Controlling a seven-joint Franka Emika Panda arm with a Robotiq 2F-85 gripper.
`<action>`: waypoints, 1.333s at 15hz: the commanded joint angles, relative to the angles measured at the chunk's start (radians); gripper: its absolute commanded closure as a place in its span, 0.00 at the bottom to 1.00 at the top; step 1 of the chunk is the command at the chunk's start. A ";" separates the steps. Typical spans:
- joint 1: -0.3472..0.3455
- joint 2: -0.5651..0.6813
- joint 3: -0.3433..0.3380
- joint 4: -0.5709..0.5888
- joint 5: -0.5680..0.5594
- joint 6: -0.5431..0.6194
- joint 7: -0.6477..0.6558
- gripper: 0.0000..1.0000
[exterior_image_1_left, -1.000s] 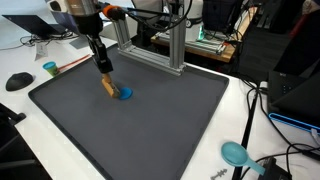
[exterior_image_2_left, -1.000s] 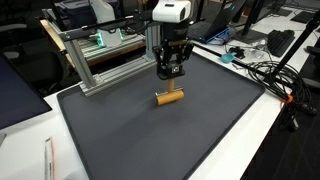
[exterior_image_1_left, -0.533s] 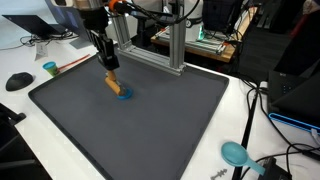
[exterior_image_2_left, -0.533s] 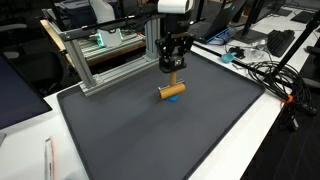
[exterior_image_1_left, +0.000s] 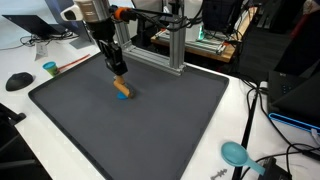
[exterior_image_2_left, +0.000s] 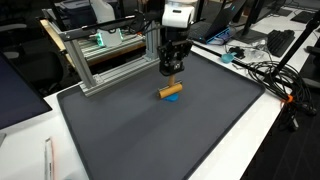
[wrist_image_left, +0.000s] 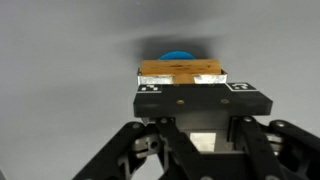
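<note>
Wooden roller (exterior_image_2_left: 171, 92) seemingly just under gripper (exterior_image_2_left: 171, 72)

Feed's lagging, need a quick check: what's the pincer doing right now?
Pincer: closed on the wooden roller, with a blue disc just beyond it.

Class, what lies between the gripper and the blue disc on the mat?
A wooden roller, gripped in the jaws; the wrist view shows it best.
</note>
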 joint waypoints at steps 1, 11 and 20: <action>-0.003 0.015 0.001 0.021 0.017 -0.004 -0.016 0.78; -0.002 0.053 0.001 0.049 0.016 0.005 -0.014 0.78; -0.005 0.125 0.010 0.128 0.027 -0.040 -0.030 0.78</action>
